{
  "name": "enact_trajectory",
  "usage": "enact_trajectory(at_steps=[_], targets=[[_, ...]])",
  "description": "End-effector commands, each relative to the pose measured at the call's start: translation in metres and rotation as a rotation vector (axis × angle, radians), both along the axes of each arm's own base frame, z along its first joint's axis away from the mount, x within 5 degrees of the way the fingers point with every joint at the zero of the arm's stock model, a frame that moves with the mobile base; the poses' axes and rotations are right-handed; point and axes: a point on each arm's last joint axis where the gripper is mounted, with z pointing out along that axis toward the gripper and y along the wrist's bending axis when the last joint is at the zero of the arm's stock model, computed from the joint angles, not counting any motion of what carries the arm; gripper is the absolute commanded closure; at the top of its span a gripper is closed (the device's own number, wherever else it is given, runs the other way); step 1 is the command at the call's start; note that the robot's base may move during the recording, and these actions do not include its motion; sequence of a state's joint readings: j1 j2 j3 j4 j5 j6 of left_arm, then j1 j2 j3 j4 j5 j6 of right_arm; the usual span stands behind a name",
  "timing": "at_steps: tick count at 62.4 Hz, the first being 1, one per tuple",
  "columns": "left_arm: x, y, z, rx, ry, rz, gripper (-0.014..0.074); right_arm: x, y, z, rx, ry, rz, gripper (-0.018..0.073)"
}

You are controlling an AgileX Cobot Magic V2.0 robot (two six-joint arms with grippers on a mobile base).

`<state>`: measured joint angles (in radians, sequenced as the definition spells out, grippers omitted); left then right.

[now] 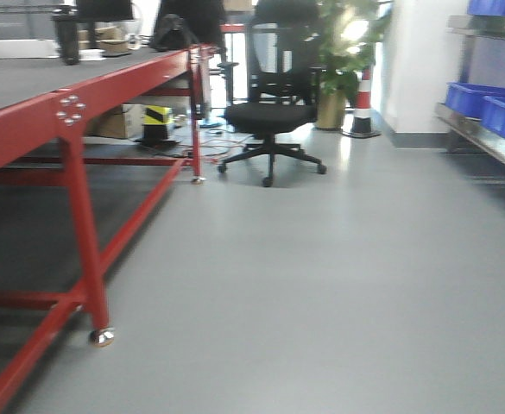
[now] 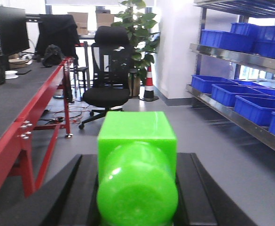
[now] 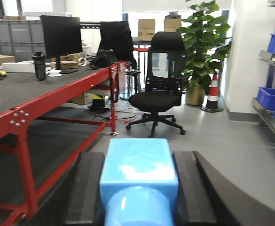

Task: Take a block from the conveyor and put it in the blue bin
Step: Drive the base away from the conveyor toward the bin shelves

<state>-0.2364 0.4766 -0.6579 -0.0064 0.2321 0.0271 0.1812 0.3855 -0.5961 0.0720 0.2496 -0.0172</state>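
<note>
The red-framed conveyor (image 1: 28, 82) runs along the left. The left gripper (image 2: 138, 197) clamps a green block (image 2: 137, 136) and the right gripper (image 3: 138, 193) a blue block (image 3: 139, 162), both clear of the belt. Blue bins (image 1: 470, 97) wait right. The glossy blocks look rigid, light and slippery; flat opposing sides offer the surest hold.

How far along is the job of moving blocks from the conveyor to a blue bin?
Done: the grabbing. The left hand is shut on a green block and the right hand on a light blue block, both off the conveyor. In hand: both blocks are held over open floor. Left: placing them; the blue bins sit on the shelf to the right, not yet reached.
</note>
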Motion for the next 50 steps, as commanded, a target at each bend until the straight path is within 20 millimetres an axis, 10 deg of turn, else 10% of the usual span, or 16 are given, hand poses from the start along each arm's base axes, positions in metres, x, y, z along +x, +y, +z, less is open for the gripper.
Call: enact_trajectory(at_steps=[1, 50], targets=[[-0.0010, -0.0003, 0.0022, -0.006, -0.021, -0.006, 0.0707, -0.0004, -0.0002, 0.0012, -0.007, -0.020, -0.001, 0.0721], [-0.0010, -0.0003, 0.0022, -0.006, -0.021, -0.006, 0.0707, -0.0004, -0.0002, 0.0012, -0.007, -0.020, -0.001, 0.0721]])
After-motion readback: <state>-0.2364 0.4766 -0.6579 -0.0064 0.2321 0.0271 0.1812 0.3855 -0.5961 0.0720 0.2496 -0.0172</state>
